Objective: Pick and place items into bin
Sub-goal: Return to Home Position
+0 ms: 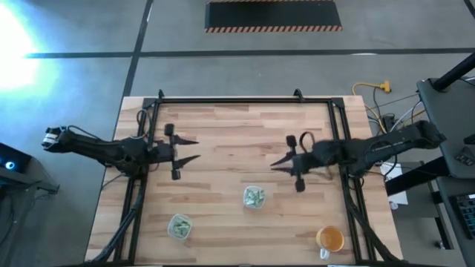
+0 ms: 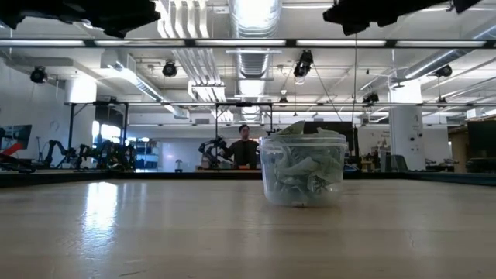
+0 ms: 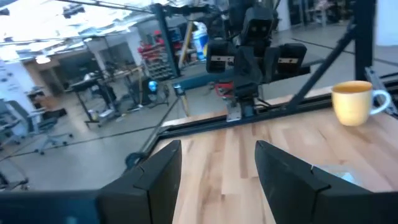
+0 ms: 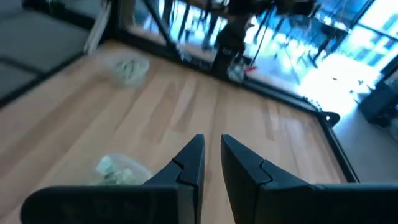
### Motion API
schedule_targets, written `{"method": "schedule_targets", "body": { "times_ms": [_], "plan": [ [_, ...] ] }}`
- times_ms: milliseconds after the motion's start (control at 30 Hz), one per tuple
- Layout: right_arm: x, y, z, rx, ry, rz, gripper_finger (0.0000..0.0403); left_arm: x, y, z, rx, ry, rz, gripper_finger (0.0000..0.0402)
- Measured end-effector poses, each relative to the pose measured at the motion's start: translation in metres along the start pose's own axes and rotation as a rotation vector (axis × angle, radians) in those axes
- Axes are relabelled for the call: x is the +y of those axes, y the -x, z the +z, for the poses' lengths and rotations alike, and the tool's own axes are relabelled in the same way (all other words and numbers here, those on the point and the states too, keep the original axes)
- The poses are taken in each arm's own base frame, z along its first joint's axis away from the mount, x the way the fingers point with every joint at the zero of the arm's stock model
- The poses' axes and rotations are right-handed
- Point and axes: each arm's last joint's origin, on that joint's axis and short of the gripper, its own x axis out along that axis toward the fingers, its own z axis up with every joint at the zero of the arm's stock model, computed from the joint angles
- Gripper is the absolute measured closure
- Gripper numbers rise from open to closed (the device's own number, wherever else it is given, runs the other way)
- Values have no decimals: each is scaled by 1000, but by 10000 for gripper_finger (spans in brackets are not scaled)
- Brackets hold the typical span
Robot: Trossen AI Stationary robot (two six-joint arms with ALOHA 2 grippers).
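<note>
Green-and-white crumpled items fill two clear cups: one (image 1: 254, 197) stands near the table's middle, also in the low view (image 2: 302, 172), and one (image 1: 179, 226) stands near the front left. My left gripper (image 1: 194, 149) hovers open above the table's left half, pointing level toward the right, fingers partly apart (image 3: 217, 168). My right gripper (image 1: 276, 161) hovers above the right half, pointing left and slightly down. Only a narrow gap shows between its fingers (image 4: 211, 155), with nothing in it. The bin is out of view.
A yellow mug (image 1: 329, 239) stands at the front right, also in the left wrist view (image 3: 357, 102). A black frame (image 1: 245, 101) borders the table's far edge and sides. Bare wood lies between the two grippers. A person stands far off in the room (image 2: 244, 147).
</note>
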Motion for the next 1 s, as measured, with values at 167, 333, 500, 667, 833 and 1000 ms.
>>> {"method": "schedule_targets", "body": {
  "times_ms": [167,333,500,667,833,1000],
  "plan": [
    [-20,16,-31,-111,-98,-42,360,2,13,-13,-10,7,34,214],
    [-23,22,-63,-188,-187,-118,360,2,21,-33,21,1,104,214],
    [-17,23,-86,-232,-233,-128,360,-1,27,-53,48,16,115,214],
    [-12,25,-102,-232,-268,-123,360,-1,35,-65,16,45,123,214],
    [-9,27,-111,-238,-277,-124,360,-1,42,-77,-9,73,129,214],
    [-6,31,-118,-300,-256,-148,360,-2,48,-87,-35,92,135,214]
  ]
}}
